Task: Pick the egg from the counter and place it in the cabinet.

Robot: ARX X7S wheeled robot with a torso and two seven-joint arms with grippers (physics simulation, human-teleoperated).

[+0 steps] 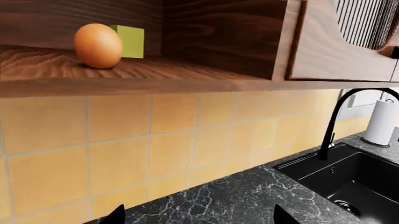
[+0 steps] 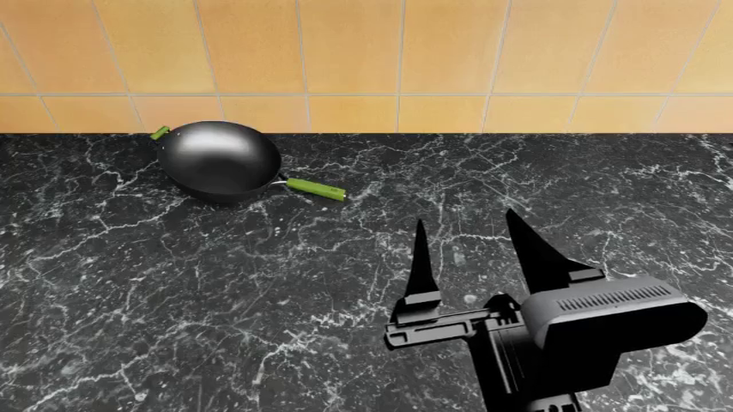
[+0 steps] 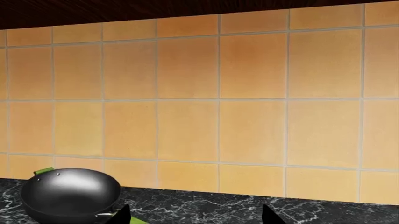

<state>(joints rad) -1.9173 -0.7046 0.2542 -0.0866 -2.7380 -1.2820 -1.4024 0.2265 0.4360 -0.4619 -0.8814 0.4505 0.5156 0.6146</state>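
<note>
The orange-brown egg point(image 1: 98, 45) rests on the wooden shelf of the open cabinet point(image 1: 187, 70), in front of a small green block point(image 1: 131, 41). My left gripper point(image 1: 198, 217) is open and empty, below and back from the shelf, with the black marble counter point(image 1: 237, 196) between its tips. It is out of the head view. My right gripper point(image 2: 472, 249) is open and empty, low over the counter point(image 2: 229, 283), to the right of the wok. Its tips also show in the right wrist view point(image 3: 196, 217).
A dark wok point(image 2: 220, 159) with a green handle sits at the back left of the counter and shows in the right wrist view point(image 3: 70, 193). A black sink point(image 1: 355, 179), a faucet point(image 1: 333, 126) and a paper towel roll point(image 1: 381, 122) lie beyond. The cabinet door point(image 1: 337, 46) stands open.
</note>
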